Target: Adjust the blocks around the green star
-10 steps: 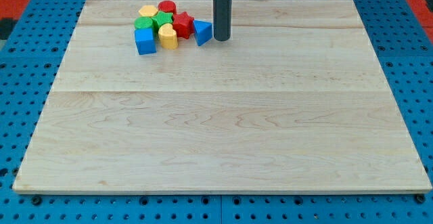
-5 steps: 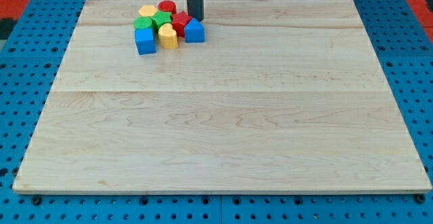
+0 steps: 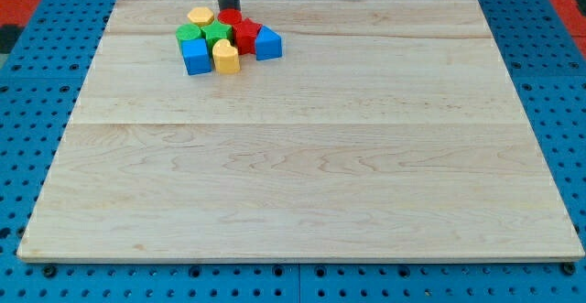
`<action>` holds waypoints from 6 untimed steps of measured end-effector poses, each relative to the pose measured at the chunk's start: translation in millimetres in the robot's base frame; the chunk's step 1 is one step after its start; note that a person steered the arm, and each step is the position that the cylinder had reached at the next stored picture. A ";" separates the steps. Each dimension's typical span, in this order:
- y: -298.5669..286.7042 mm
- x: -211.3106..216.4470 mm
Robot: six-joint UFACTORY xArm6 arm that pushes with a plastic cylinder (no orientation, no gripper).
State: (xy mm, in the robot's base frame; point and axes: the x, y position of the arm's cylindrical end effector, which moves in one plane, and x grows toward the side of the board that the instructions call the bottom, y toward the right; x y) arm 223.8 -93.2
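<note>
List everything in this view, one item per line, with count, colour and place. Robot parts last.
wooden board: 1, pale wood, fills the view's middle.
pegboard base: 1, blue, around the board.
yellow blocks: 2, one at cluster's top left, one at its bottom.
green blocks: 2, star central, another left.
red blocks: 2, one top, star right.
blue blocks: 2, cube bottom left, triangle right.
my tip: 1, dark rod, at the top red block.

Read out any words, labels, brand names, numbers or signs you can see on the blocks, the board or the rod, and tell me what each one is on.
None: no text, number or sign shows anywhere.
The wooden board, the clustered blocks such as the green star and the blue cube, the dark rod with my tip at the cluster's top edge, and the blue pegboard are all unmarked.
</note>
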 end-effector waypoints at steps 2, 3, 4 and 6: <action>27.8 -31.0; 14.4 -31.7; -31.4 -32.3; -45.1 -21.1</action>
State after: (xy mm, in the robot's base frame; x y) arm 202.7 -138.3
